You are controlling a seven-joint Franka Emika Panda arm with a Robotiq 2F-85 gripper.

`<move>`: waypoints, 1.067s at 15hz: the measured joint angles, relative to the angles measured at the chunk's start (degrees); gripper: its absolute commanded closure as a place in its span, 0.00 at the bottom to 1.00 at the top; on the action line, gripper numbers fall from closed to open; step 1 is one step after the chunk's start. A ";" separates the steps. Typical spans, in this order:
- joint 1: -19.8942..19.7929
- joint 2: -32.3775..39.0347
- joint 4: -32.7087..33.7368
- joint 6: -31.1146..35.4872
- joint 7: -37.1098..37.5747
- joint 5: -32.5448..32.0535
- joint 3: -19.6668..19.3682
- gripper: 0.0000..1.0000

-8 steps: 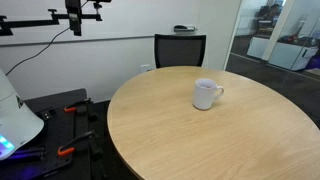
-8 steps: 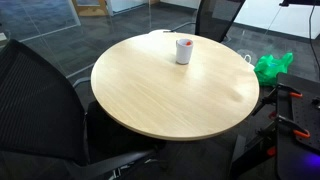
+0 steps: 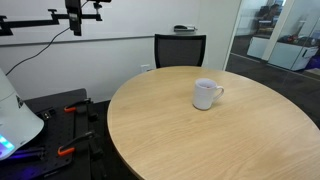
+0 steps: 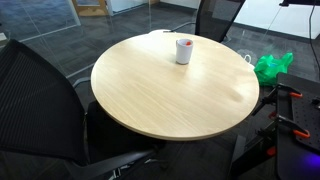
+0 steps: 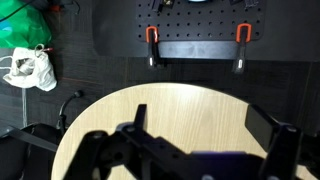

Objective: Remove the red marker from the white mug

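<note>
Well, my gripper [image 5: 200,128] hangs above the edge of the round wooden table [image 5: 190,100], its dark fingers spread wide and holding nothing. The white mug [image 3: 206,94] does not appear in the wrist view. In both exterior views it stands upright on the tabletop, well in from the rim, toward the far side in an exterior view [image 4: 185,50]. There the red marker [image 4: 185,42] shows only as a spot of red at the mug's mouth.

A black office chair [image 3: 180,48] stands beyond the table's far edge, and another chair [image 4: 40,90] is pulled close at the near left. Off the table lie a green bag [image 5: 22,25], a white bag [image 5: 30,68] and two red-handled clamps [image 5: 152,38] on a black board. Compared with half a second ago, nothing has shifted: mug, marker and chairs sit exactly as before.
</note>
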 measured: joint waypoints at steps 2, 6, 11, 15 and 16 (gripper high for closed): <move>-0.06 0.02 0.07 0.22 0.63 -0.39 0.00 0.00; -1.56 0.68 1.32 2.82 4.87 -1.79 0.00 0.00; -6.77 4.77 5.47 8.40 11.97 -3.13 -0.01 0.00; -10.92 10.64 9.64 13.97 19.13 -3.85 -0.01 0.00; -11.83 12.33 10.79 15.16 20.79 -4.23 -0.02 0.00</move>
